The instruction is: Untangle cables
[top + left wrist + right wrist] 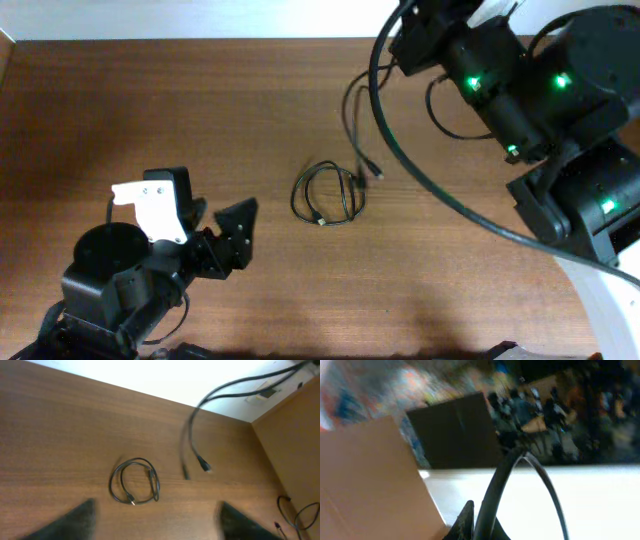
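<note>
A thin black cable [326,195] lies coiled in a small loop at the middle of the wooden table; it also shows in the left wrist view [135,481] with a metallic plug inside the loop. A second thin black cable [356,125] hangs from my right gripper [410,42] at the back, its plug ends [203,464] down by the table just right of the coil. In the right wrist view my right gripper [482,527] is shut round a black cable [492,495]. My left gripper [218,228] is open and empty, short of the coil [160,527].
A thick black robot wire [430,185] arcs over the table's right half. A cardboard wall [295,430] stands at the right, with more thin black cords [297,515] at its foot. The bulky right arm [560,120] fills the right side.
</note>
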### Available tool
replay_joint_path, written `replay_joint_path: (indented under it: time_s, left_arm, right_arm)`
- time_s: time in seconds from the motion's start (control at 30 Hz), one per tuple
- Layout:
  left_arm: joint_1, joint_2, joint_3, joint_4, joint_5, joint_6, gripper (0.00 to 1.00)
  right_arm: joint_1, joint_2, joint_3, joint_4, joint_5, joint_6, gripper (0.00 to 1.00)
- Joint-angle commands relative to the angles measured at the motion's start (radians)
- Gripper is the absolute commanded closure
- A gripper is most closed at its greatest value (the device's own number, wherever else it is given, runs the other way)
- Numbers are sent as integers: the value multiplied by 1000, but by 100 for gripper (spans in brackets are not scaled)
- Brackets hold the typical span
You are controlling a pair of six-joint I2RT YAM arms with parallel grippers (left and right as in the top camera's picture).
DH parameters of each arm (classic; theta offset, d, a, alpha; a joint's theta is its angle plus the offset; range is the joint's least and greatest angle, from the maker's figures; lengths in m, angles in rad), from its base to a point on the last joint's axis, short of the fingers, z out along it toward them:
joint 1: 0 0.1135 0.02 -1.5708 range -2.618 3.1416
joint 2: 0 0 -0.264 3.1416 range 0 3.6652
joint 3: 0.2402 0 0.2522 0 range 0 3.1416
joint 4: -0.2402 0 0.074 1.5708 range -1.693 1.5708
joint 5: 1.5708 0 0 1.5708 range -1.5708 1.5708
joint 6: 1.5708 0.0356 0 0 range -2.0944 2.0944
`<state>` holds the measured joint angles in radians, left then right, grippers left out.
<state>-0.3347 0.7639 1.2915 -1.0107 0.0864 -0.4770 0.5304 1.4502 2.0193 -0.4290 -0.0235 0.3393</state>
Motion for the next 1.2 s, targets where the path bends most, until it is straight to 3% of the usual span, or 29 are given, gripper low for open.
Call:
replay_joint_path:
  time_s: [0.0, 0.07, 0.3, 0.4, 0.6, 0.73, 0.93, 1.13, 1.17]
  left_arm:
    - [-3, -1, 2, -2, -28, 0, 5]
    - [-3, -1, 2, -1, -28, -1, 5]
    - [-3, 0, 2, -1, -28, 0, 5]
    - [-3, 0, 2, -1, -28, -1, 5]
    - [-3, 0, 2, 6, -28, 0, 6]
    - [-3, 0, 2, 6, -32, -1, 6]
    - [-3, 0, 2, 8, -58, -2, 7]
    - [-3, 1, 2, 14, -57, -10, 8]
    - [-3, 1, 2, 14, -58, -25, 8]
  right_arm:
    - [-66, -2, 12, -135, 37, -74, 96]
    - [-177, 5, 11, -284, 82, -126, 96]
    - [-505, 6, 11, -380, 88, -127, 96]
    - [-665, 32, 10, -424, 88, -245, 96]
    - [-929, 143, 10, -378, 84, -285, 96]
    - [-1075, 232, 10, -334, 77, -438, 96]
    - [-1293, 345, 10, -259, 89, -435, 96]
    - [-1453, 346, 10, -200, 92, -295, 96]
    - [-1471, 346, 10, -209, 145, -219, 96]
